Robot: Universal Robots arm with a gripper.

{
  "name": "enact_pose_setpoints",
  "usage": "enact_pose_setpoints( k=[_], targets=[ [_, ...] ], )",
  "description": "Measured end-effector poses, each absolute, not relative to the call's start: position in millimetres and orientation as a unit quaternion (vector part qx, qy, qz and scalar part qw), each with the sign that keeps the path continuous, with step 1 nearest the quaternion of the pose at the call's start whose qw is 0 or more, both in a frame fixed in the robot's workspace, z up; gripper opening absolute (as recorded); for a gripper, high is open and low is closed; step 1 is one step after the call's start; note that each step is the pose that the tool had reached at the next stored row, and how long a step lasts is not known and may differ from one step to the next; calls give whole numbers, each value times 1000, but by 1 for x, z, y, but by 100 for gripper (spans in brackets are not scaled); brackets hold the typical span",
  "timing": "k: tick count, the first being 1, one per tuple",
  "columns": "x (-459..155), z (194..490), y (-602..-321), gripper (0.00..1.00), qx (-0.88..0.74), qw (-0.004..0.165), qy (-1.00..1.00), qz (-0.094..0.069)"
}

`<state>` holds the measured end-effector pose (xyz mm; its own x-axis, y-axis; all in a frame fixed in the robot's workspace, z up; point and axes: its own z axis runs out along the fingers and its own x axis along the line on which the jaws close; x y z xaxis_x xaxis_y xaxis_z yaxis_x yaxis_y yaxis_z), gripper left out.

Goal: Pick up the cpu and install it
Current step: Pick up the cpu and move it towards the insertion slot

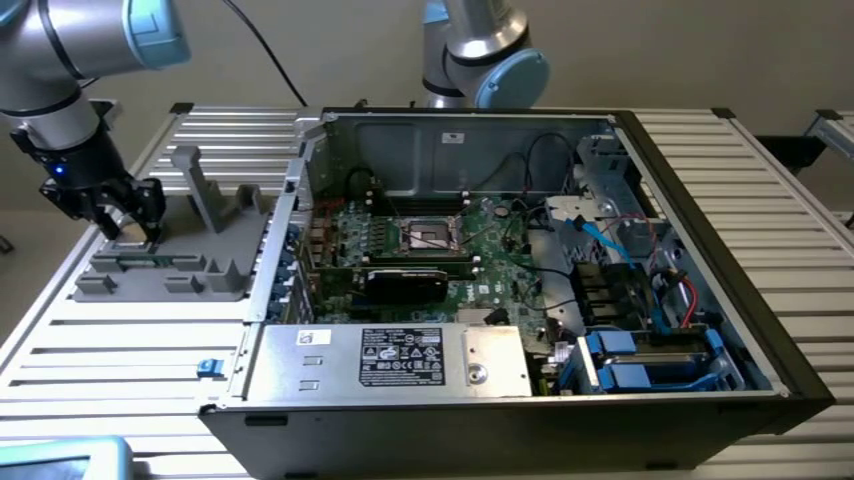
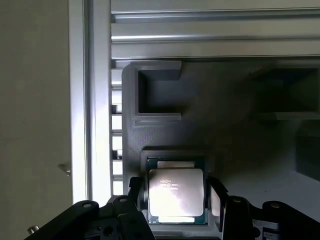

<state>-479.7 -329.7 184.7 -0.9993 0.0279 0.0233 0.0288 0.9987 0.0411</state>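
Where the gripper [image 2: 176,207] reaches down at the middle left of the exterior view, its two dark fingers [image 2: 139,197] pinch the cpu [image 2: 176,192] by two opposite edges. The silvery chip lies flat, printed side up, in a square recess of the grey fixture [image 2: 220,100], its green rim showing along the free edges. Just past it the fixture has an open rectangular pocket [image 2: 157,95], and beyond that lie the ribbed slats of the table [image 2: 200,30]. In the exterior view the gripper [image 1: 127,225] stands over the fixture's [image 1: 200,250] back left corner. An open computer case [image 1: 467,150] fills the centre and right, with the socket [image 1: 430,237] on its board and a silver box [image 1: 400,358] along the lower edge. A second arm [image 1: 481,60] rises at the top centre.
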Motion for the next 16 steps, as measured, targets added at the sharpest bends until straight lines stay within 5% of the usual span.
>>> enact_pose_setpoints(
  k=[16],
  targets=[
    [-477,187,-330,62,-14,20,-999,-20]
  ],
)
